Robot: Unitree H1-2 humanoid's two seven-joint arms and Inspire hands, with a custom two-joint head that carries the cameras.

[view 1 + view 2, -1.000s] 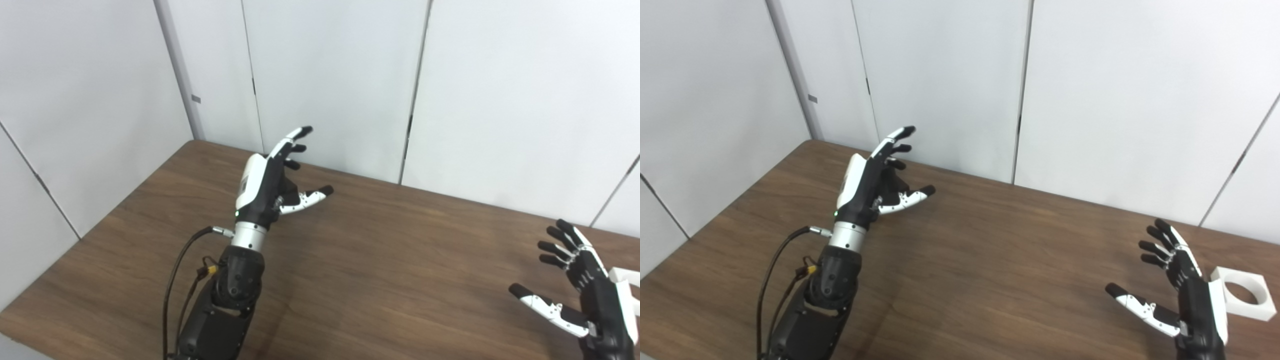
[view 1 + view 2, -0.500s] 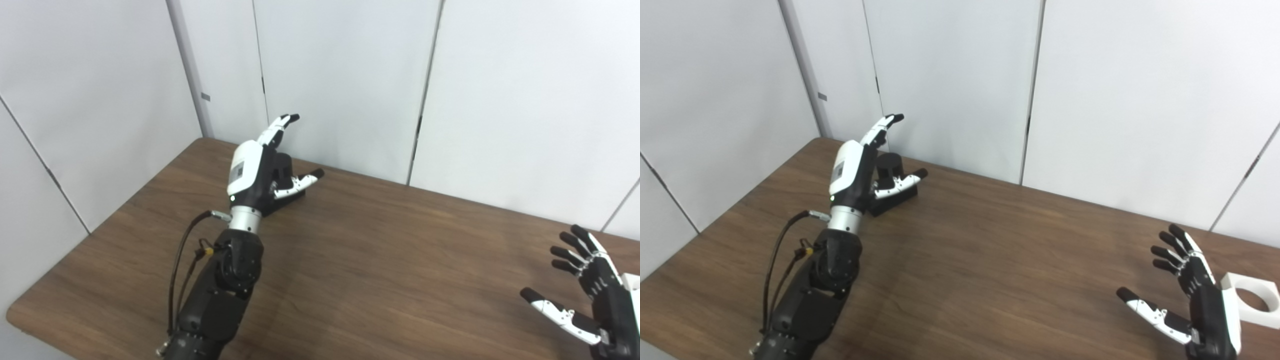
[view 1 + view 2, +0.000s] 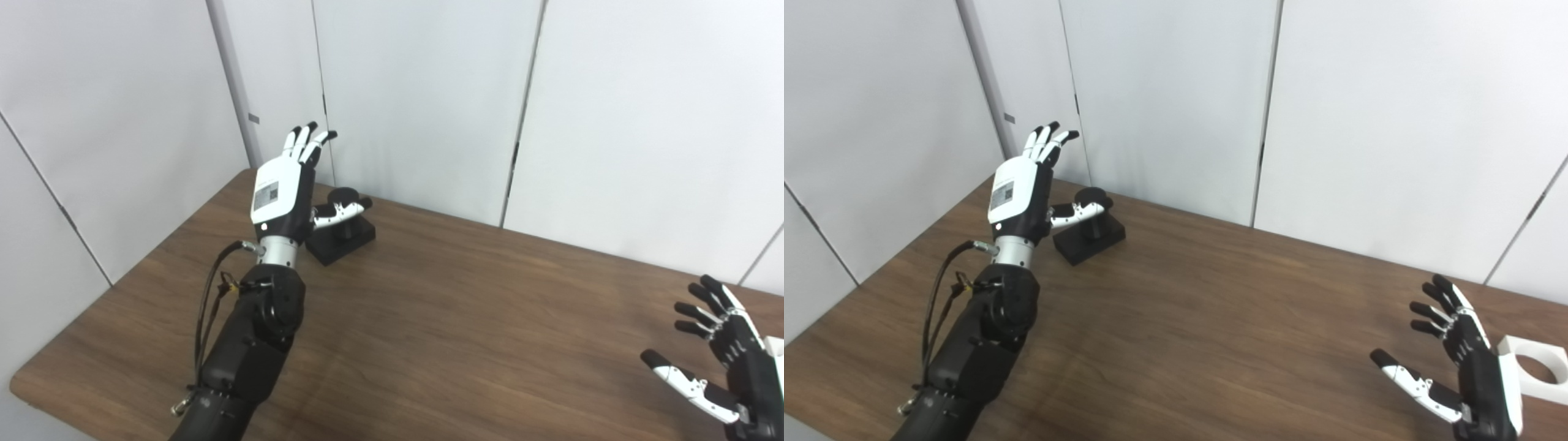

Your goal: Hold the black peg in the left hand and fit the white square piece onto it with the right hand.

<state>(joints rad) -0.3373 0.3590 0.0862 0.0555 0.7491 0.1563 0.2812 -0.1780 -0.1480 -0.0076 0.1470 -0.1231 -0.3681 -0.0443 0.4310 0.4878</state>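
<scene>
Peg [image 3: 343, 211] upper left, unheld; my left hand [image 3: 283, 196] is spread beside it. I should wrap the post, not the base. Right hand [image 3: 1470, 367] spread, empty.

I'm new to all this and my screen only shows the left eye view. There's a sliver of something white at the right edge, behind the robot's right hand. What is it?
Observer: The right eye view shows almost all of it. It's the white square piece, lying flat on the table.
Operator: Is it a solid block?
Observer: No, there's a large round hole in its top face.
Operator: Is the right hand holding it?
Observer: No. The right hand is open with its fingers spread. The piece sits on the table at the back of the hand, not on the palm side.
</scene>
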